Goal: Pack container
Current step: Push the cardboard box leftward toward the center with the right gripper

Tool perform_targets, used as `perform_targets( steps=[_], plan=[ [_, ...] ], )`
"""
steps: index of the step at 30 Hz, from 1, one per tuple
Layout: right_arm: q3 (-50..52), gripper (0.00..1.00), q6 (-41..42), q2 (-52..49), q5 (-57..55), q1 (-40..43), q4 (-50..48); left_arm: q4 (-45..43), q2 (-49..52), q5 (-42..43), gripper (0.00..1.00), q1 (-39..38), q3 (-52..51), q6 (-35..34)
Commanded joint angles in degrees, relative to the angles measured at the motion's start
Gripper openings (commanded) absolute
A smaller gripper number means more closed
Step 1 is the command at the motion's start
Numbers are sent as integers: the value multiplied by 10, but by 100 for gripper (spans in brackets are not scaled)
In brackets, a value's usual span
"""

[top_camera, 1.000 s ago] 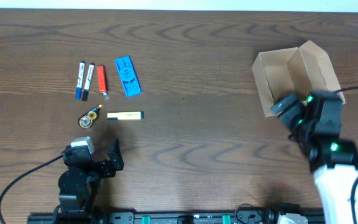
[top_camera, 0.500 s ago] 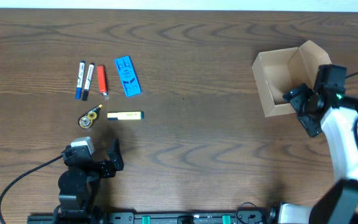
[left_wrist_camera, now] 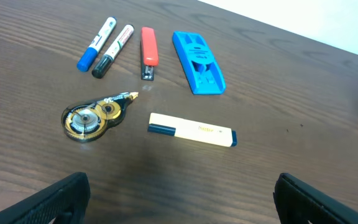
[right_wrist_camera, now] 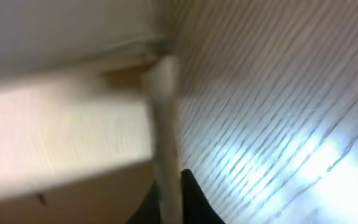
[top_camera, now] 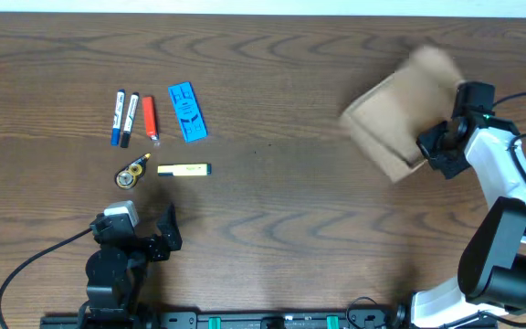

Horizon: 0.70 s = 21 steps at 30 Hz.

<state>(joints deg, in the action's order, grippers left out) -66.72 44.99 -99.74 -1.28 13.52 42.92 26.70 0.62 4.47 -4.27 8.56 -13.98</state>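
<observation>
Overhead, right hand (top_camera: 432, 146) pinches container (top_camera: 386, 114) by right wall.

White right arm (top_camera: 493, 174), black left arm (top_camera: 112, 270)

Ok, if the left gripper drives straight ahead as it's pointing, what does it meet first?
Most likely the cream pen, lying crosswise just ahead of the left gripper's open fingers, though depth is unclear.

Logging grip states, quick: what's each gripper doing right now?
Left gripper: open, holding nothing.
Right gripper: closed on the container wall.
</observation>
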Motion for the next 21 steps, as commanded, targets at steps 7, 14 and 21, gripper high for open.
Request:
perform_targets(
  steps=[7,14,21],
  plan=[
    [-90,1,-194,19,19,-92,57,-1,-4,-4,95,3,-10,-6],
    [-102,1,-320,19,54,-211,75,-1,-4,-4,95,3,-10,-6],
    [-102,1,-370,19,11,-299,46,-1,-4,-4,95,3,-10,-6]
  ],
)
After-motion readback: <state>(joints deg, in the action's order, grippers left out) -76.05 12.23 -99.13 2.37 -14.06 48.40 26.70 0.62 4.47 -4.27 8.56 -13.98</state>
